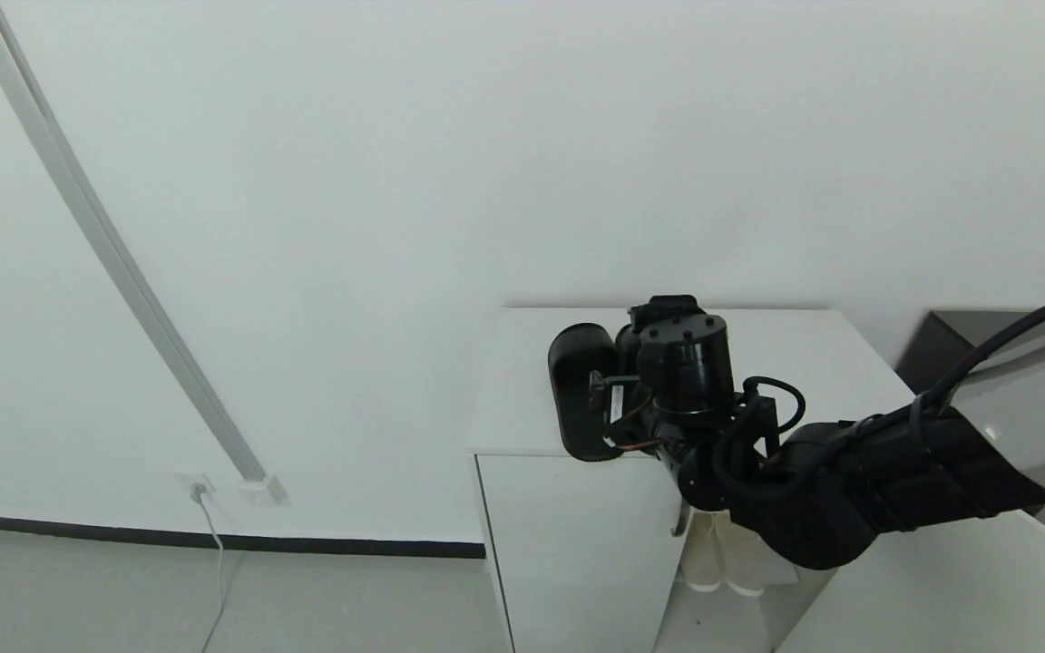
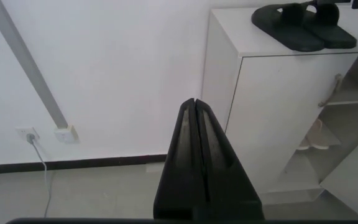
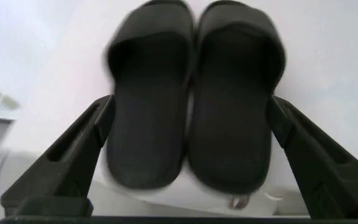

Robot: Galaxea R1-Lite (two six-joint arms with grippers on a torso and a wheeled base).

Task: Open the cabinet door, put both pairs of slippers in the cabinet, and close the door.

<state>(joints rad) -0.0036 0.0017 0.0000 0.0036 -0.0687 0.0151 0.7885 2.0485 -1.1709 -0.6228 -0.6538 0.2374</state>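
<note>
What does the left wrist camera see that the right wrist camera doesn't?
Left wrist view alone: the front of the cabinet, its open side with white slippers on a shelf, a wall socket, and the left gripper, jaws shut. Right wrist view alone: the right gripper, jaws open either side of the black slippers. Both: the black slippers side by side on the cabinet top.

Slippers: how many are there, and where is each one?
4. Two black slide slippers lie side by side on top of the white wooden cabinet; two white slippers sit inside it. Others may be hidden deeper inside.
</note>
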